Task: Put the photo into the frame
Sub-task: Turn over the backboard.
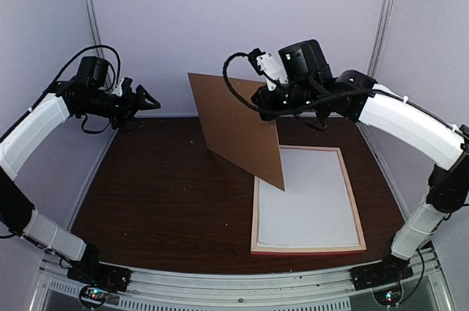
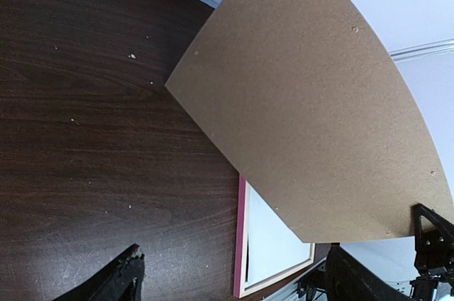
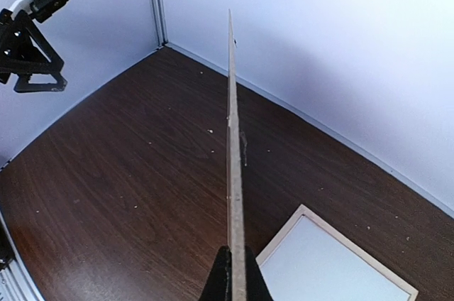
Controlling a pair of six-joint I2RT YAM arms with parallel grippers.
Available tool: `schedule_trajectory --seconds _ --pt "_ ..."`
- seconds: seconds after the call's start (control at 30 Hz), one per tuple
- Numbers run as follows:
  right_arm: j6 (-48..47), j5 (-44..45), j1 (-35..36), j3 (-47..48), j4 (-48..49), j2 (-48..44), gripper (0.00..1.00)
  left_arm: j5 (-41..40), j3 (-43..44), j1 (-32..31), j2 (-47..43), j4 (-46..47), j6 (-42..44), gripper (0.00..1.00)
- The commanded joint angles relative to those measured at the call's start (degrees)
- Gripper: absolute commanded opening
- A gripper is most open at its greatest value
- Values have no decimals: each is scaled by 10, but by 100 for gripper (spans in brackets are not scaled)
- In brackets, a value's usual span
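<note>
Right hand (image 1: 265, 102): pressed together on one edge of the brown board (image 1: 234, 127), holding it raised and tilted over the desk (image 1: 161, 194).
Left hand (image 1: 146, 98): spread wide, gripping nothing, up near the far left wall (image 1: 44, 25), well apart from the board.
Frame (image 1: 308, 250): flat on the right side of the desk, pink rim around a white sheet (image 1: 308, 201).
Top view only: both arms at once, and the board's low corner over the frame's left part; whether it touches I cannot tell.
Left wrist only: the board's (image 2: 319, 102) broad brown face, curving slightly, with the frame's pink side (image 2: 240, 244) below its low corner.
Right wrist only: the board (image 3: 232, 138) edge-on as a thin line with a finger on each side of it at the bottom, and the frame's pale rim (image 3: 355, 244) to its right.
Edges: the frame's near rim lies near the desk's near edge, its right rim near the right edge.
Open room: dark wood shows across the left and middle of the desk, between the left hand and the board.
</note>
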Motion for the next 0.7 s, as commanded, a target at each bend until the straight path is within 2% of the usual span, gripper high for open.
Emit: schedule_trajectory --seconds 0.0,0.37,0.67 --pt "-48 61 16 -8 41 -7 0 -2 20 -4 1 17 -10 89" --pt "-121 139 116 -31 92 30 0 7 37 -24 10 17 -30 89" --pt "-153 213 197 -11 108 87 0 18 -19 -25 -15 59 -99 89"
